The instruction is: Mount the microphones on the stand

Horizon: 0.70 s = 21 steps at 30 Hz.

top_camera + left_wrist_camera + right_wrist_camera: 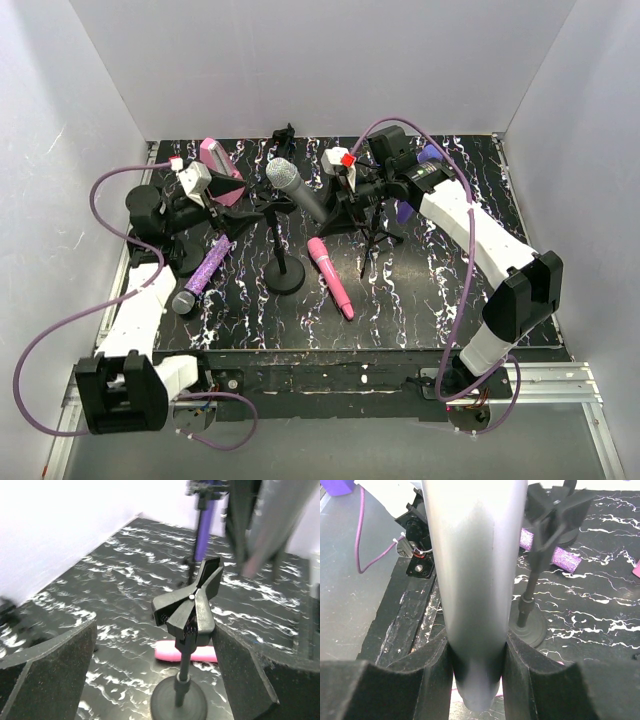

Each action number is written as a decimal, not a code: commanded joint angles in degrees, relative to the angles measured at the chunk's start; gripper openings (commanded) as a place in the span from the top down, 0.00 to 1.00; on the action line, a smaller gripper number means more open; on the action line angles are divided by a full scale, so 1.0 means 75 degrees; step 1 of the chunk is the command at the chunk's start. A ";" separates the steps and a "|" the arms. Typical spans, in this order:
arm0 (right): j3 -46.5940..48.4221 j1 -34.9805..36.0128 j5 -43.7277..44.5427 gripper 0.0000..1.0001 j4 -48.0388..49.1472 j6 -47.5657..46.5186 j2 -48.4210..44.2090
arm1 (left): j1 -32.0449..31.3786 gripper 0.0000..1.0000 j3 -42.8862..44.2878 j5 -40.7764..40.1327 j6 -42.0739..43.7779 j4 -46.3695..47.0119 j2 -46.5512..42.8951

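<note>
Four microphones: the silver-grey microphone (475, 555) slants at top-view centre, clamped by the right gripper (476, 665), whose arm reaches in from lower right. The pink microphone (330, 277) and the glittery purple microphone (205, 275) lie flat below it, and the dark purple microphone (204, 525) stands upright. The bent left arm's left gripper (155, 650) gapes wide, facing one round-base clip stand (187, 615).

Left arm runs up the tabletop's left edge, elbow bent, left gripper (155, 630) pointing inward, jaws spread wide. Right arm stretches from the near right corner toward the far middle, right gripper (477, 655) clamped on the silver-grey microphone (475, 570).
</note>
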 commanded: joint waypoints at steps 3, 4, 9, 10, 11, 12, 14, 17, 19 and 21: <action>0.0125 -0.0044 -0.0383 0.99 0.0286 -0.0165 -0.0014 | 0.0044 0.02 0.0262 0.2256 -0.2568 0.3610 0.0946; 0.0114 -0.0044 -0.0383 0.99 0.0309 -0.0165 -0.0003 | 0.0033 0.02 0.0297 0.2338 -0.2488 0.3565 0.0958; 0.0196 -0.0033 -0.0442 0.99 0.0438 -0.0025 0.0126 | -0.0190 0.02 0.0542 0.2737 -0.1249 0.2327 0.1052; 0.0219 -0.0033 -0.0442 0.99 0.0438 -0.0024 0.0138 | -0.0190 0.02 0.0590 0.2773 -0.0920 0.1963 0.1087; 0.0243 -0.0044 -0.0453 0.99 0.0461 -0.0001 0.0161 | -0.0190 0.02 0.0602 0.2761 -0.0743 0.1832 0.1087; 0.0266 -0.0033 -0.0442 0.99 0.0473 -0.0001 0.0185 | -0.0457 0.02 0.0602 0.2738 -0.0683 0.1842 0.1111; 0.0290 -0.0044 -0.0418 0.99 0.0485 -0.0001 0.0197 | -0.0530 0.02 0.0695 0.2831 -0.0671 0.1913 0.1227; 0.0290 -0.0044 -0.0383 0.99 0.0473 -0.0024 0.0232 | -0.0565 0.02 0.0953 0.3030 -0.0589 0.1749 0.1544; 0.0301 -0.0044 -0.0372 0.99 0.0473 -0.0048 0.0255 | -0.0589 0.03 0.1059 0.3078 -0.0426 0.1620 0.1661; 0.0313 -0.0033 -0.0371 0.99 0.0473 -0.0083 0.0290 | -0.0589 0.09 0.1187 0.3182 -0.0238 0.1352 0.1755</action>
